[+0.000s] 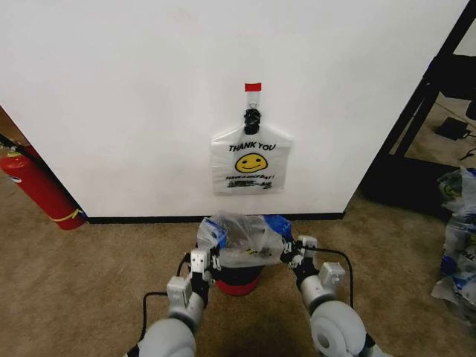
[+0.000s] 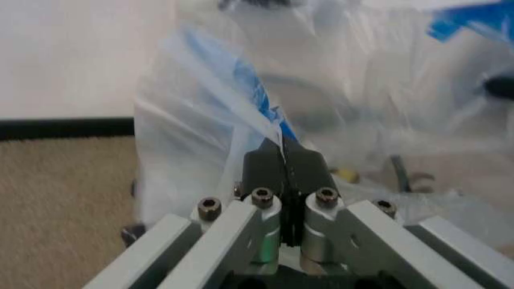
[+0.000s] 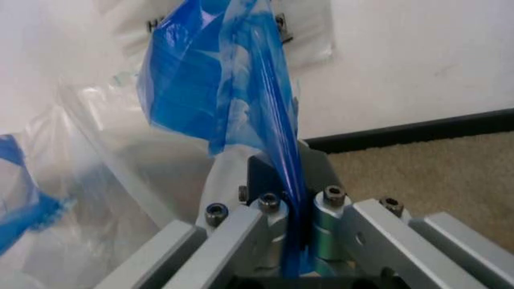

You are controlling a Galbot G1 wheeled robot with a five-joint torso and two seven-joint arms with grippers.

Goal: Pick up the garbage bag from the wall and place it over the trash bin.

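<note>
Two grippers (left (image 1: pixel 216 260), right (image 1: pixel 286 256)) pinch crinkly, seemingly clear garbage bag (image 1: pixel 242 242).

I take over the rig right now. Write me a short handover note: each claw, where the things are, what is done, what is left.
Left claw: shut on the garbage bag, pinching its left edge.
Right claw: shut on the bag's blue right edge.
Bag: off the wall, stretched between both claws, over the top of the trash bin.
White "THANK YOU" bag hangs on the wall clip; leave it.
Done: bag picked and carried to the bin.
Left: seat the bag's opening around the bin rim, then release. I cannot tell how far the rim is covered.
</note>
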